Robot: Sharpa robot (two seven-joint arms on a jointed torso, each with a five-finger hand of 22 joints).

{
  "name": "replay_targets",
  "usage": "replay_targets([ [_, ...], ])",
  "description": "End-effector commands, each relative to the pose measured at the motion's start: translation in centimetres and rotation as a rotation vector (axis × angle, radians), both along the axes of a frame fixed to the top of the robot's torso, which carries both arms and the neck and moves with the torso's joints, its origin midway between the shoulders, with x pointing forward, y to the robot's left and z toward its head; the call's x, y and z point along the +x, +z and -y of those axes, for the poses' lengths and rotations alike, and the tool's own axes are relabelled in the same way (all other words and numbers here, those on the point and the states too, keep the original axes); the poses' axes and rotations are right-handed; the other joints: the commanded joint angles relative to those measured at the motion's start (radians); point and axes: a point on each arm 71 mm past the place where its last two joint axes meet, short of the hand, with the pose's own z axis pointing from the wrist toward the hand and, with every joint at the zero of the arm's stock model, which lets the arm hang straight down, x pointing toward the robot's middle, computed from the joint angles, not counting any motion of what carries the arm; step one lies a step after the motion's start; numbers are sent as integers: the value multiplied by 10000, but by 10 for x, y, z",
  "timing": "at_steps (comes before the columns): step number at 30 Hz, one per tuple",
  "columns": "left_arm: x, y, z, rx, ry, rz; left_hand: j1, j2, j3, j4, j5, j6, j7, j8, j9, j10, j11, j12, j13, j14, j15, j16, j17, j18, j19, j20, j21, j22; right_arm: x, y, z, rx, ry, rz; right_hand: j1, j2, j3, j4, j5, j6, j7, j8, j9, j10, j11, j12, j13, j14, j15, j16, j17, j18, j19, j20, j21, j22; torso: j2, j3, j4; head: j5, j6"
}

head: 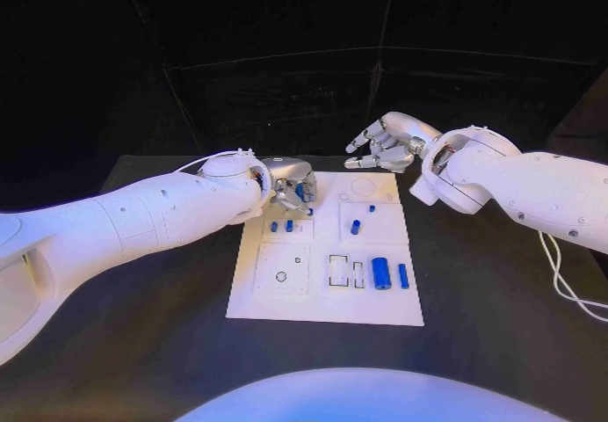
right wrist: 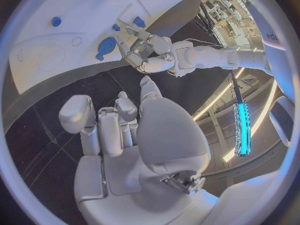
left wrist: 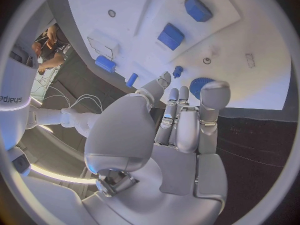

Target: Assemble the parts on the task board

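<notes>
Task board (head: 324, 299) mid-table, assembly partly done by my judgement: short blue pegs (head: 356, 227) stand in board, blue cylinder (head: 379, 270) and bar (head: 403, 275) lie loose at near right.

My left hand (head: 290, 184) at board's far left corner, fingers near round blue part (left wrist: 200, 86); grip: cannot tell.

My right hand (head: 387, 143) beyond board's far edge, fingers loosely curled, holding nothing.

Left wrist view shows round part; in head view hand covers it.

Part of the word "sharpa" on a white arm (left wrist: 14, 97)
</notes>
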Motion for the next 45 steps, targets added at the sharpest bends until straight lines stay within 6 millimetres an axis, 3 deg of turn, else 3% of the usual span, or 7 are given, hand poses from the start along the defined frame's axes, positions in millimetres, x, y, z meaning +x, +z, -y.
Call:
replay_targets([
  [1, 0, -3, 2, 305, -92, -104, -4, 57, -11, -48, -24, 78, -22, -67, -20, 104, 0, -72, -22, 219, -32, -30, -18, -154, 62, -5, 66, 31, 0, 2, -2, 59, 100, 53, 12, 121, -49, 1, 45, -26, 20, 43, 11, -71, 21, -46, -4, 490, -31, -50, 240, 160, -89, -5, -42, -14, -3, -1, 9, -10, 10],
  [45, 5, -23, 7, 694, 90, -545, 55, 330, 233, -127, -21, 516, -90, -242, -84, 732, -99, -202, -258, 250, -115, 3, -116, -216, 203, -81, 323, 367, 0, 2, -6, 74, 204, 28, 34, 144, -51, -2, 51, -23, 18, 49, 12, -62, 19, -29, 9, 494, -32, -43, 254, 158, -83, -6, -38, -4, -5, -2, 16, -81, -84],
])
